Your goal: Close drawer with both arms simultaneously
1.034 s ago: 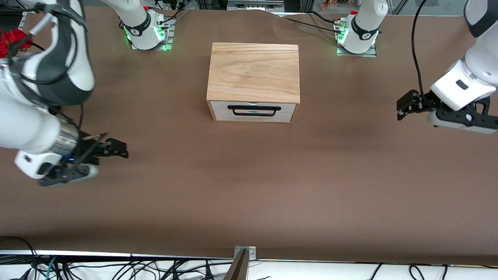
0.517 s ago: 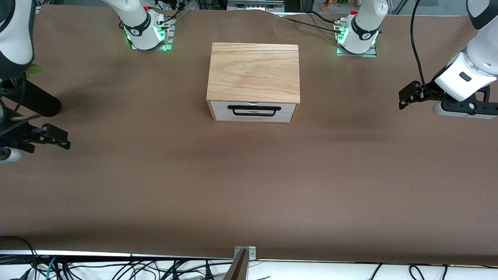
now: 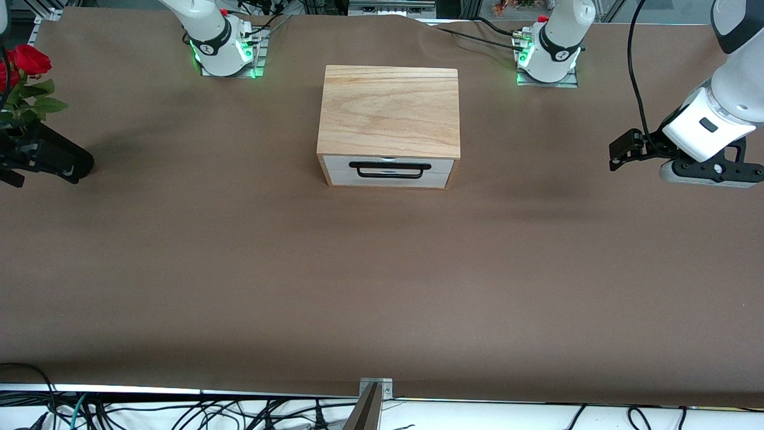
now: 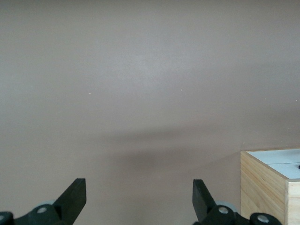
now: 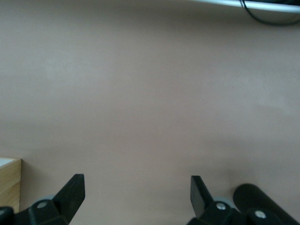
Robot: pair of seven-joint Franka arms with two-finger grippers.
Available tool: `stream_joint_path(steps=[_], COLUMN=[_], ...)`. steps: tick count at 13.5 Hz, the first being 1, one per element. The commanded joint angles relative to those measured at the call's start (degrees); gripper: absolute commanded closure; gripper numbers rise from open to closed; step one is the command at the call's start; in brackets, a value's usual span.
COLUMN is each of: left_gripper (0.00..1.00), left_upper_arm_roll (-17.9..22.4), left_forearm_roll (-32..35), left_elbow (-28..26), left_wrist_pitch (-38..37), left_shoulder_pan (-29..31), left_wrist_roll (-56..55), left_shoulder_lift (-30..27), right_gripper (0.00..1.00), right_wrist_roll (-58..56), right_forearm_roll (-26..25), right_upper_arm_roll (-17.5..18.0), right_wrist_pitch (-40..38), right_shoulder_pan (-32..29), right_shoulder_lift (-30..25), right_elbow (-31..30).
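Front view table: wide brown matte tabletop (image 3: 382,269), bare over most of its area.
Box: light oak wooden box (image 3: 389,113), mid-table, between the two arm bases, a bit nearer the camera than they are.
Drawer: shallow drawer with white front panel (image 3: 388,170), pushed flush into the box; front faces the camera.
Handle: wide black wire handle (image 3: 390,169), across the white panel.
Left arm: large white jointed arm (image 3: 725,89), hanging over the table's left-arm end, black cable trailing down to it.
Left gripper: small black two-finger gripper (image 3: 619,152), over bare table, well apart from the box; in the left wrist view the fingers (image 4: 75,197) stand wide apart, nothing between them, box corner (image 4: 269,185) at the frame edge.
Right gripper: small black gripper (image 5: 136,192), at the table's right-arm end; fingers (image 5: 72,190) spread wide, empty, over bare table.
Vase: black cylindrical vase (image 3: 57,156), at the right-arm end of the table, upright.
Roses: red roses with green leaves (image 3: 27,63), sticking out of the vase.
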Motion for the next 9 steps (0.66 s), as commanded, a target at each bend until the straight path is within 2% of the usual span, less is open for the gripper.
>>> stream_joint_path(steps=[1,9], left_gripper=[0.00,0.00], left_upper_arm_roll=[0.2,-0.2], left_forearm_roll=[-0.5,0.2], left_elbow=[1.8,2.9], left_wrist_pitch=[-1.0,-2.6], left_shoulder_pan=[-0.9,-1.0], left_wrist_roll=[-0.4,-0.4], left_shoulder_lift=[1.0,1.5], right_gripper=[0.00,0.00], right_wrist_roll=[0.0,0.0], right_forearm_roll=[-1.0,-1.2], right_upper_arm_roll=[2.8,3.0], right_wrist_pitch=[0.9,0.8], right_shoulder_pan=[-1.4,-1.1], right_shoulder_lift=[-2.6,0.0], right_elbow=[-3.8,-1.9])
